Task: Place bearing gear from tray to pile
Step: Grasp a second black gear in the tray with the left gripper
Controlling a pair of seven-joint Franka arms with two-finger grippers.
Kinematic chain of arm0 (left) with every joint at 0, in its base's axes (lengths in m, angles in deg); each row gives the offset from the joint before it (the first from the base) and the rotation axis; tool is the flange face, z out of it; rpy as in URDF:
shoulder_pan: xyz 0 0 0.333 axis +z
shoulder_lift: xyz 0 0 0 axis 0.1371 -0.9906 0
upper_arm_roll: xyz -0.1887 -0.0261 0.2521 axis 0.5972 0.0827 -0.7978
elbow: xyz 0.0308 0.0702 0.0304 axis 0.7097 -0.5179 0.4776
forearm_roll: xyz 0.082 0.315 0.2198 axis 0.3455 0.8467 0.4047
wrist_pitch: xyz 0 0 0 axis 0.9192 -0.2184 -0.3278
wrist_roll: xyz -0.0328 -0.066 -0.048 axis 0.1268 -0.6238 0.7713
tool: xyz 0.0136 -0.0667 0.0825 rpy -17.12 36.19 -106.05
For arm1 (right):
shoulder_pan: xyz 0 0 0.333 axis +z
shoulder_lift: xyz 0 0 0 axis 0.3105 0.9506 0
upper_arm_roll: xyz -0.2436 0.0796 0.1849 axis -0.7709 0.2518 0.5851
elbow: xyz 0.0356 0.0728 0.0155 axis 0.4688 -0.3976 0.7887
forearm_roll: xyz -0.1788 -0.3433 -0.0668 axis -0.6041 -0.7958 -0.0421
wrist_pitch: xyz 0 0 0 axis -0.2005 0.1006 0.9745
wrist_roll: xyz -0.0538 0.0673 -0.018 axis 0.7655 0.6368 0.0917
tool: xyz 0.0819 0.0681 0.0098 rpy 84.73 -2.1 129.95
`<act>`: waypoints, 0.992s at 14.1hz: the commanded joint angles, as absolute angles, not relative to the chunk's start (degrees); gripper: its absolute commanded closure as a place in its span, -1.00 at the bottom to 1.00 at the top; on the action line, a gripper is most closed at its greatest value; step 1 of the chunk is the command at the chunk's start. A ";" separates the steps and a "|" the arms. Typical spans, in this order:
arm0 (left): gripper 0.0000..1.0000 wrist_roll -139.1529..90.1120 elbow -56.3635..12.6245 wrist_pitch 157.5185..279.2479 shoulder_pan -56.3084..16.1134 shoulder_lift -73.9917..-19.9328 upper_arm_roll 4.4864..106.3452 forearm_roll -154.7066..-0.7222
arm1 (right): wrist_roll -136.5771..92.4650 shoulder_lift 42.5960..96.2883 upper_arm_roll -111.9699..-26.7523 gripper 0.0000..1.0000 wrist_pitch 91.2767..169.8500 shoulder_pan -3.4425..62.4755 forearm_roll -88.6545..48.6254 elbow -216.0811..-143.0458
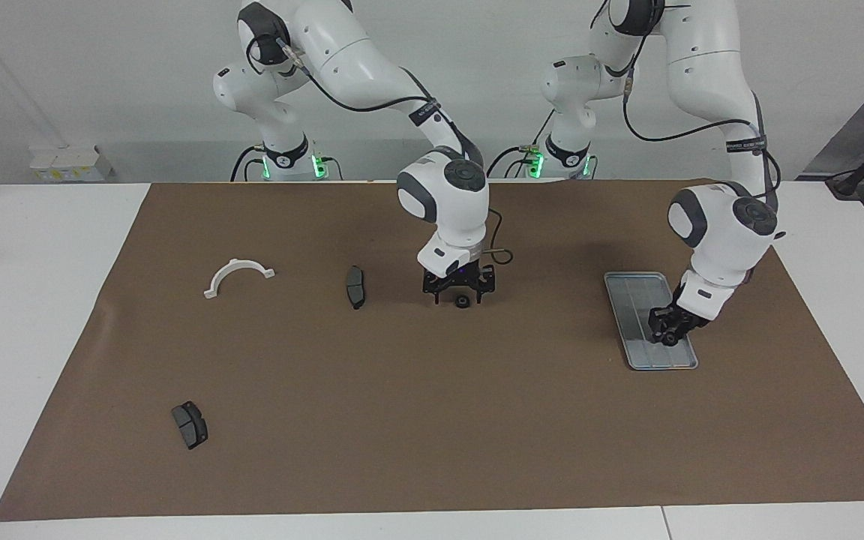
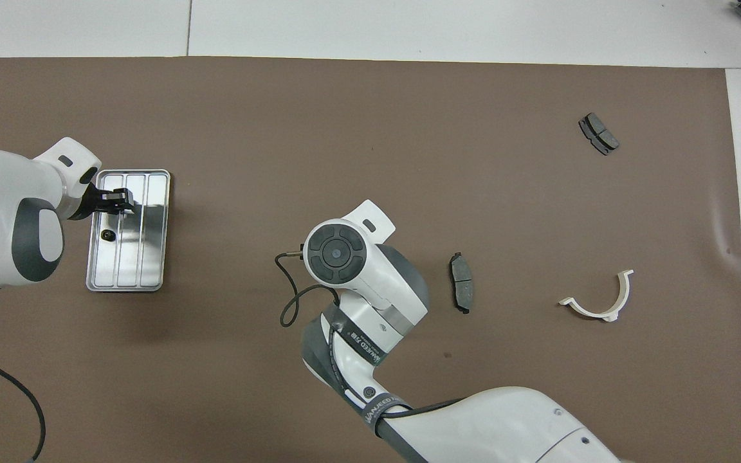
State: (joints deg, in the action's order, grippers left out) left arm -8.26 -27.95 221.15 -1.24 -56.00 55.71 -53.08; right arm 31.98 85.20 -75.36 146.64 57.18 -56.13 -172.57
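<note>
On the brown mat (image 1: 432, 420) covering my worktop (image 1: 34, 300), toward my right arm's end, lie the parts of the pile: a dark brake pad (image 1: 190, 424) farthest from me, the white half-ring bracket (image 1: 238, 274) closer in, and a second brake pad (image 1: 355, 286) beside it toward the middle. My right claw (image 1: 460, 296) is down low over the middle of the mat, its fingers spread wide with a small black bearing gear (image 1: 462, 302) lying on the mat between the tips, not gripped. Toward my left arm's end sits the ridged metal tray (image 1: 631, 300). My left claw (image 1: 670, 332) is down inside it, fingers partly drawn in around a second bearing gear; I cannot tell whether they have hold of it. From overhead a third bearing gear (image 2: 107, 235) lies in the tray, just nearer to me than that claw.
</note>
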 commanded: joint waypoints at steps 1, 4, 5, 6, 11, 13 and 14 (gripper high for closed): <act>0.14 -7.50 -28.95 223.00 -0.59 -56.06 56.08 -53.10 | 33.75 85.21 -75.33 -0.65 148.49 58.17 -56.67 -174.07; 0.47 -7.50 -29.22 223.00 -0.67 -56.15 55.99 -53.10 | 34.45 85.13 -75.33 -0.39 148.32 58.26 -56.67 -173.99; 0.57 -7.50 -29.04 222.91 -0.85 -56.15 55.99 -53.10 | 34.63 85.13 -75.33 -0.13 148.23 58.26 -56.76 -173.99; 0.66 -7.58 -28.52 222.39 -0.94 -56.15 55.99 -53.10 | 34.63 85.13 -75.33 0.26 147.88 58.34 -56.76 -173.72; 0.88 -8.63 -18.18 214.33 -2.77 -58.69 56.69 -53.19 | 34.90 84.69 -75.51 1.00 147.70 58.17 -57.11 -173.02; 0.88 -12.39 -12.28 208.52 -7.16 -59.92 56.52 -53.63 | 34.64 82.77 -75.51 1.00 147.18 56.77 -57.11 -173.28; 0.87 -16.51 -11.47 207.89 -9.27 -60.36 56.61 -53.46 | 34.11 81.27 -75.51 1.00 146.83 55.20 -57.11 -173.98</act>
